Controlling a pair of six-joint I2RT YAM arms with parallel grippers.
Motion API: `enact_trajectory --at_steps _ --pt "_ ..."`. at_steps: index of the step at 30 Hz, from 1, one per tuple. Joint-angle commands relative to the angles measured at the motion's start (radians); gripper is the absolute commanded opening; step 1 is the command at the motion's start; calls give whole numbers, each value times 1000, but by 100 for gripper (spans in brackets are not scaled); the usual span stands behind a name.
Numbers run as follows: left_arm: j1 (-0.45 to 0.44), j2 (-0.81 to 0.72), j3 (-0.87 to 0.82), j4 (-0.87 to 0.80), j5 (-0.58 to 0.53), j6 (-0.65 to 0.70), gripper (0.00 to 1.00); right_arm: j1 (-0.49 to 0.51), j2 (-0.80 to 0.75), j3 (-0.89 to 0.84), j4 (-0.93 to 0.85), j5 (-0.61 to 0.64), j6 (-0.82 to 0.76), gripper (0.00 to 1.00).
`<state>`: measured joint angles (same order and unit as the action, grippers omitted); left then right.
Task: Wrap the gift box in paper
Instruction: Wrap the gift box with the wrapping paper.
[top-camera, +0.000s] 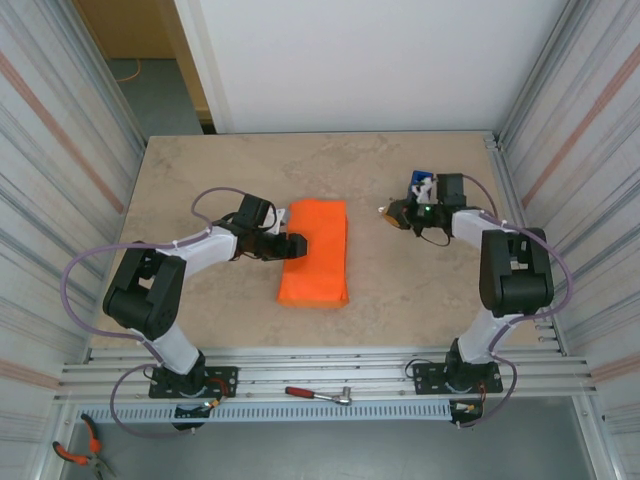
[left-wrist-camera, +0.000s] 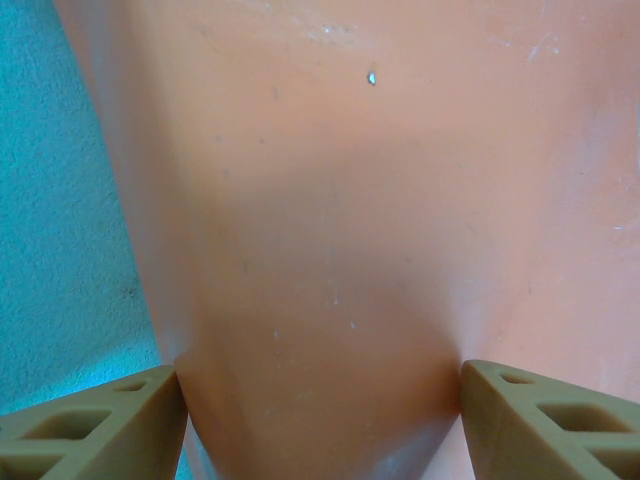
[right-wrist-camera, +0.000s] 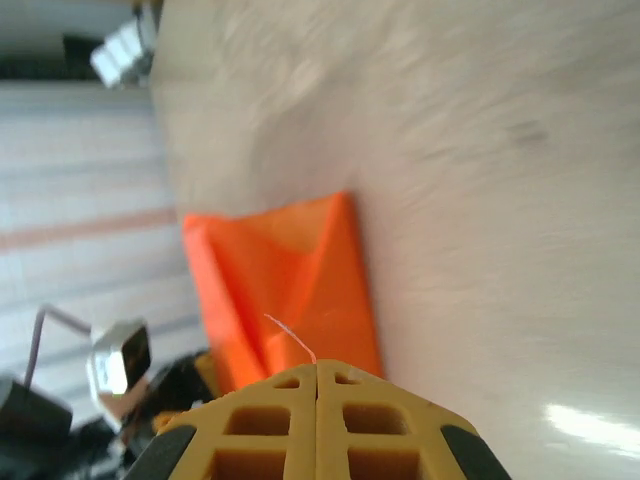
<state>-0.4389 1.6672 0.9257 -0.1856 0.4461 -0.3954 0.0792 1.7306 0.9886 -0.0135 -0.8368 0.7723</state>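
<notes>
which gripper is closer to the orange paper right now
Left. The left gripper sits at the orange paper's left edge, fingers spread over it; the right gripper, shut, is off to its right across bare table.

**A:** What lies beyond the right gripper?
**B:** The paper, a folded orange bundle on the table, off to its left.
**A:** And its jaws?
**B:** Pressed together, a thin pale strand at the tips.

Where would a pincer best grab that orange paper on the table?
Probably its long left edge, from the left, low over the table: the paper is wrapped around a box, and the open left pincer is right at that edge.
</notes>
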Motion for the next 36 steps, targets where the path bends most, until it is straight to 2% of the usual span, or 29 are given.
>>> enact_trajectory --at_steps 1,4,10,29,32,36 --pt "-18 70 -41 -99 -156 32 70 87 -26 51 -214 -51 -146 0" --pt "-17 69 -39 -101 -158 31 70 166 -14 108 -332 -49 -238 0" --pt "-18 68 -39 -102 -159 32 70 266 26 228 -545 53 -386 0" --pt "-17 64 -39 -104 -159 34 70 333 117 338 -632 133 -429 0" --pt "-18 62 -40 -104 -159 33 70 347 140 359 -662 171 -453 0" --pt "-17 61 -42 -106 -161 32 70 372 182 400 -742 284 -507 0"
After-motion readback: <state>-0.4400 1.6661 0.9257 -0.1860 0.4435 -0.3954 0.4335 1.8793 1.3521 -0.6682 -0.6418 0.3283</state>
